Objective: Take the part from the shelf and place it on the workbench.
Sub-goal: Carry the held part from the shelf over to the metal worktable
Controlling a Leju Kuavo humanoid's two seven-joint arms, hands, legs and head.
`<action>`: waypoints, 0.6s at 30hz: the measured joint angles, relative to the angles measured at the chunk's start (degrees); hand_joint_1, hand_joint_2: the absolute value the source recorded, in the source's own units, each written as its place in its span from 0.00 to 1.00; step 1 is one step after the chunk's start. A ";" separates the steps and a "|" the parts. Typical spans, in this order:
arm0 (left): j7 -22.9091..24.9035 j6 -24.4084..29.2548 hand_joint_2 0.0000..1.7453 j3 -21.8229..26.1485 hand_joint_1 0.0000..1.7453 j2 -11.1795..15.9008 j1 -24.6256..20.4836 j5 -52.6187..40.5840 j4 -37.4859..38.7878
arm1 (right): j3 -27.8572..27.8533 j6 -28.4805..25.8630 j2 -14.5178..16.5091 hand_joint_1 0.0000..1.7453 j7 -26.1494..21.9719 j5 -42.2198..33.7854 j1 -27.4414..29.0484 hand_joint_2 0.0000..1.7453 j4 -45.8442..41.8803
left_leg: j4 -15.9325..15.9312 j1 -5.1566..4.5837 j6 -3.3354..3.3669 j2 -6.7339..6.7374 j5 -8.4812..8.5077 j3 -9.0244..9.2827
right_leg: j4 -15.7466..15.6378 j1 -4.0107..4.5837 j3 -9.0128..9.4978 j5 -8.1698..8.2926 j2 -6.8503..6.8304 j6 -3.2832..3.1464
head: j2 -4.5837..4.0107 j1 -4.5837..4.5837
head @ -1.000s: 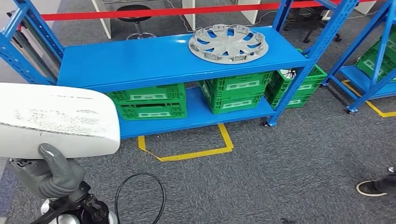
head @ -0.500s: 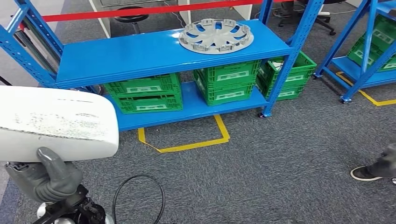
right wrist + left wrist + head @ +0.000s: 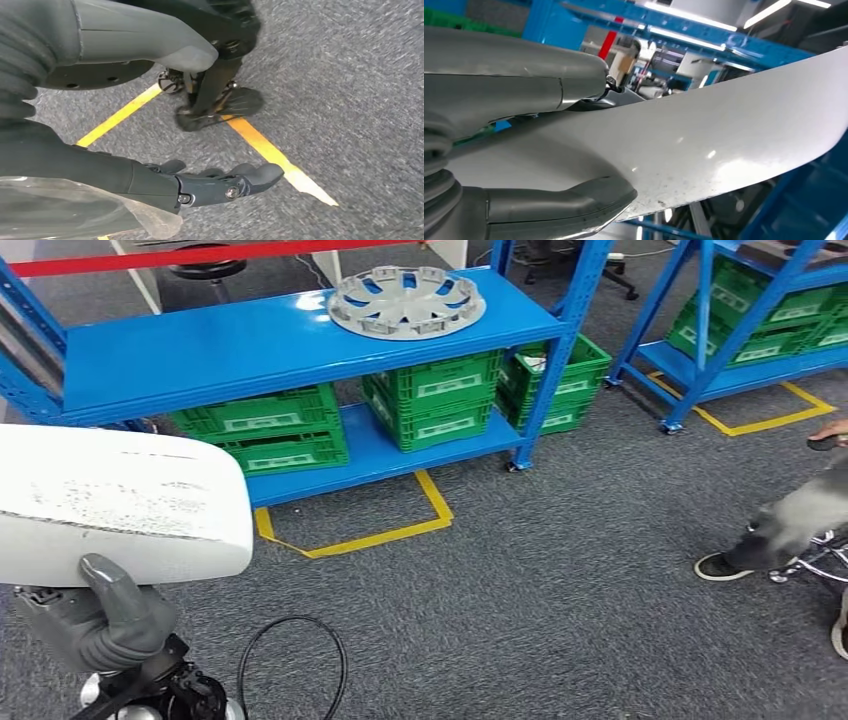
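The left hand (image 3: 105, 625) is wrapped on the lower edge of a big white panel (image 3: 120, 502), thumb pressed up against its face. From the wrist camera the thumb (image 3: 559, 210) and the fingers above clamp the curved, glossy panel (image 3: 724, 135) between them. The panel is carried low at the robot's left side, off the shelf, its face scuffed with grey speckled marks; I can't make out any writing on it.

The right hand (image 3: 200, 185) hangs over grey carpet with its fingers stretched out, slightly apart, and nothing in them. Yellow floor tape (image 3: 270, 150) runs under it.

Below the left hand a black cable (image 3: 290, 665) loops on the carpet (image 3: 560, 590). Further off stands a blue shelf (image 3: 250, 340). On its top board lies a silver hubcap (image 3: 406, 302), flat, near the right end. Under that board sit green crates (image 3: 435, 400), each with a pale label on the side, too small to read. A yellow tape outline (image 3: 380, 530) marks the floor in front of the shelf. A red bar (image 3: 170, 255) crosses behind it. To the right is a second blue rack (image 3: 700, 350) with more green crates. At the far right edge a person's leg and dark shoe (image 3: 722, 567) show.
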 joint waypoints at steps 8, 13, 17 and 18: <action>0.01 0.51 1.00 0.12 1.00 -0.04 0.05 -0.12 0.00 | -0.29 0.01 0.02 0.00 0.57 0.04 -0.17 1.00 -0.02 | 2.08 -0.88 -1.38 4.86 -0.84 -0.84 | -14.09 0.52 8.50 5.37 -5.15 -1.27 | 0.00 -0.05; 0.00 2.20 1.00 0.08 1.00 0.13 -0.11 -0.60 0.02 | -0.52 -0.21 0.01 0.00 1.47 0.39 -0.09 1.00 -0.02 | 9.96 -0.17 -2.59 0.19 -6.45 -3.96 | -14.05 0.24 7.57 6.19 -1.73 -3.03 | 0.00 -0.47; 0.01 2.76 1.00 0.03 1.00 0.54 -0.12 -0.51 0.08 | -0.64 -0.30 0.00 0.00 1.70 0.64 -0.01 1.00 -0.02 | 18.72 -0.09 -2.47 -1.00 -8.39 -7.79 | -13.97 0.41 7.11 6.61 1.53 -3.46 | 0.00 -0.49; 0.01 2.80 1.00 -0.03 1.00 0.60 -0.14 -0.53 0.09 | -0.69 -0.31 0.01 0.00 1.72 0.67 0.03 1.00 -0.02 | 16.10 -0.09 -2.22 -1.31 -6.33 -6.67 | -13.95 0.43 7.12 6.70 2.34 -3.42 | 0.00 -0.48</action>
